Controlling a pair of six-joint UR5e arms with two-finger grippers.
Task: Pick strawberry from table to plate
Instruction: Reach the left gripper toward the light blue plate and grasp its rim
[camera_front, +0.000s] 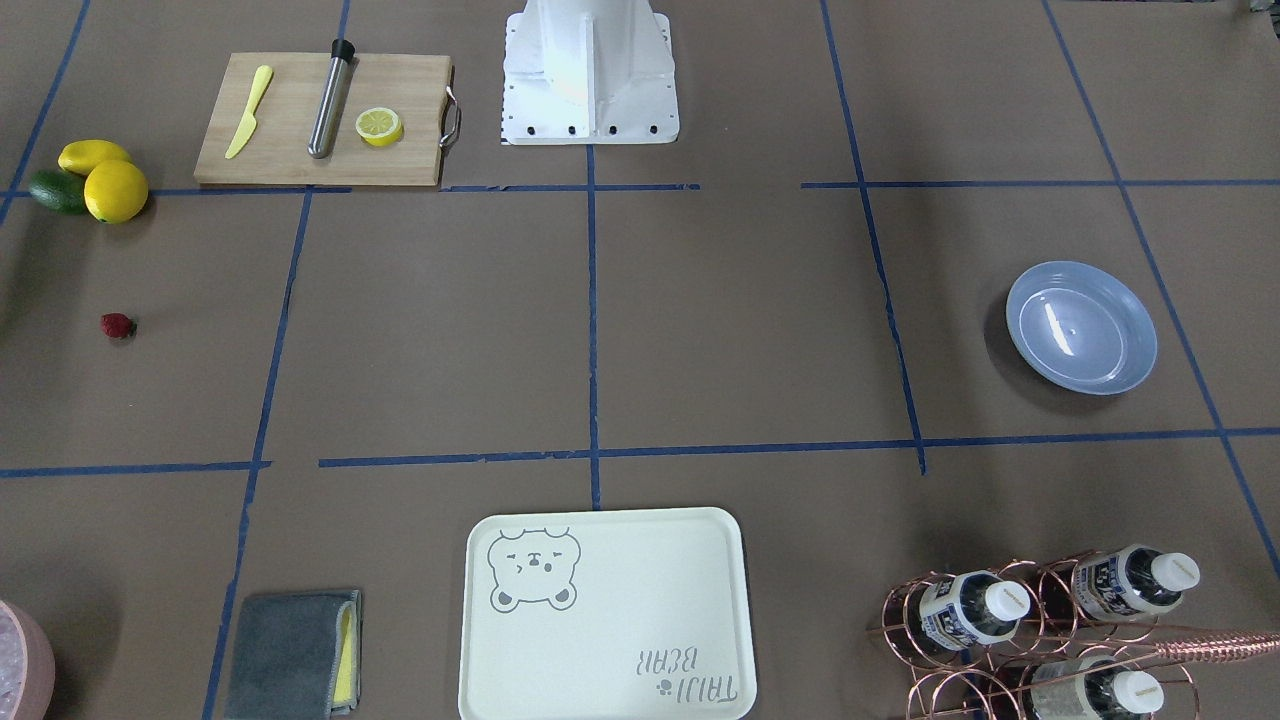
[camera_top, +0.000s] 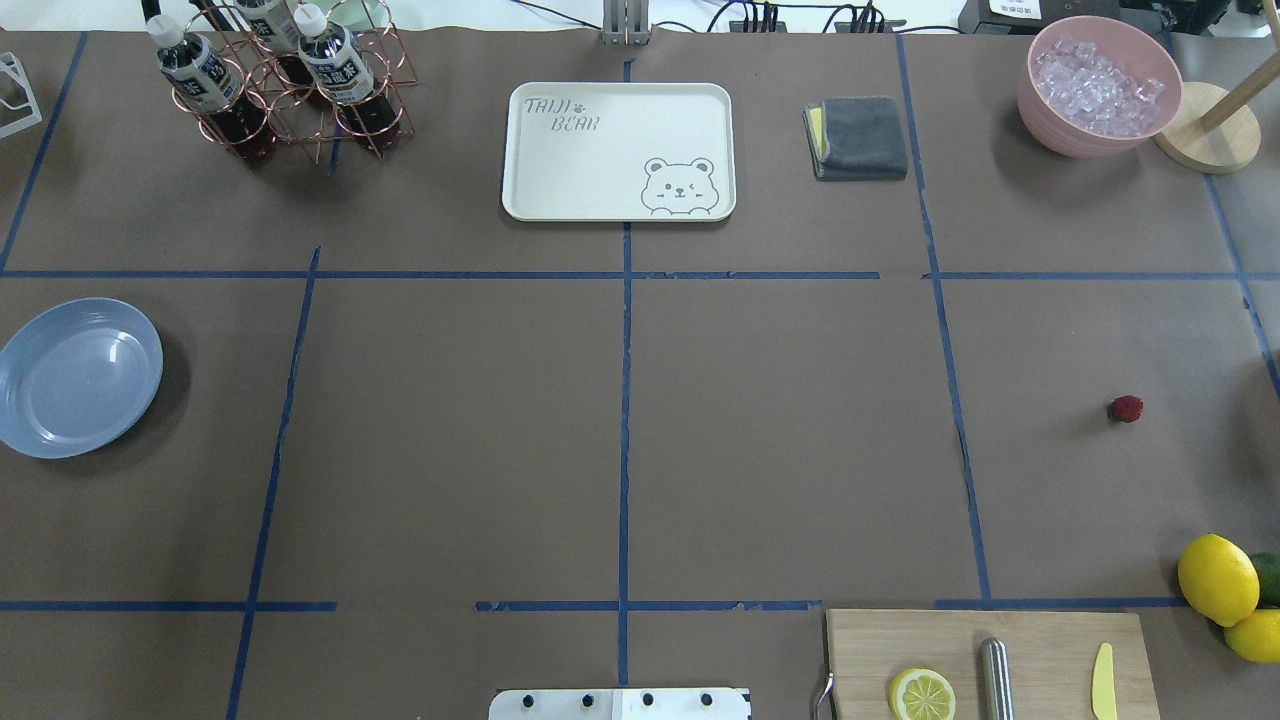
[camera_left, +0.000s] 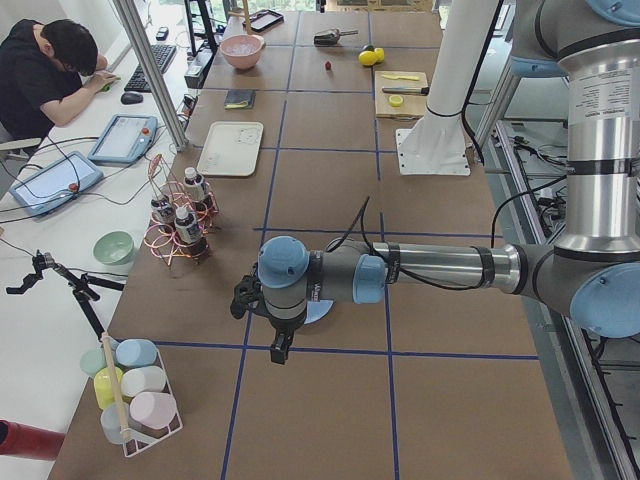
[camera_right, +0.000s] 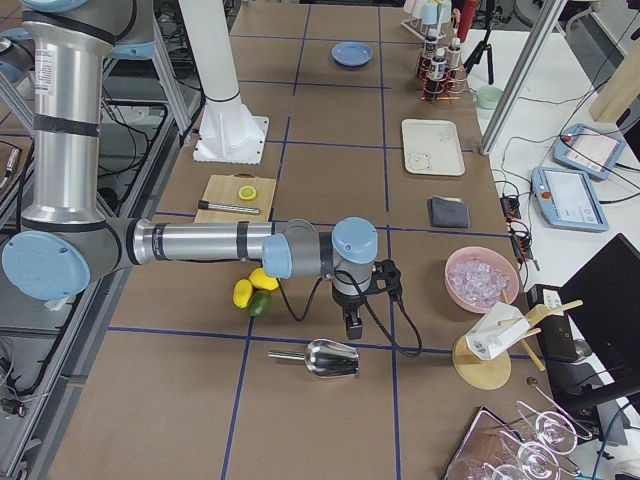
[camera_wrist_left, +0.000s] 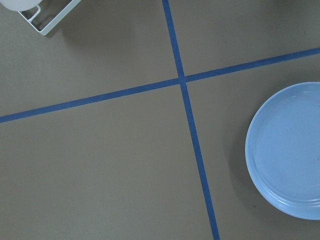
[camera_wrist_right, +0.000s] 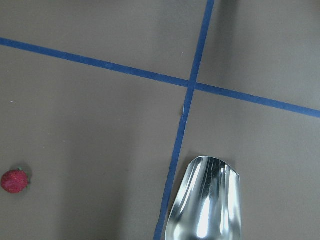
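The strawberry (camera_front: 117, 325) (camera_top: 1126, 408) (camera_left: 328, 66), tiny and dark red, lies alone on the brown table (camera_top: 780, 440) toward its right end. It also shows at the lower left of the right wrist view (camera_wrist_right: 15, 181). The light blue plate (camera_front: 1081, 327) (camera_top: 78, 376) (camera_right: 351, 53) (camera_wrist_left: 287, 150) sits empty at the left end. My left gripper (camera_left: 281, 355) hangs over the table just beside the plate. My right gripper (camera_right: 353, 330) hangs over the right end, near a metal scoop. Both show only in the side views, and both are open.
Two lemons and an avocado (camera_top: 1263, 564) lie near the strawberry, beside a cutting board (camera_top: 1040, 640) with a lemon half, rod and knife. A metal scoop (camera_wrist_right: 207, 200) (camera_right: 325, 357), ice bowl (camera_top: 1098, 85), cloth (camera_top: 860, 138), bear tray (camera_top: 618, 150) and bottle rack (camera_top: 280, 90) stand around. A person (camera_left: 45, 70) sits at a side desk.
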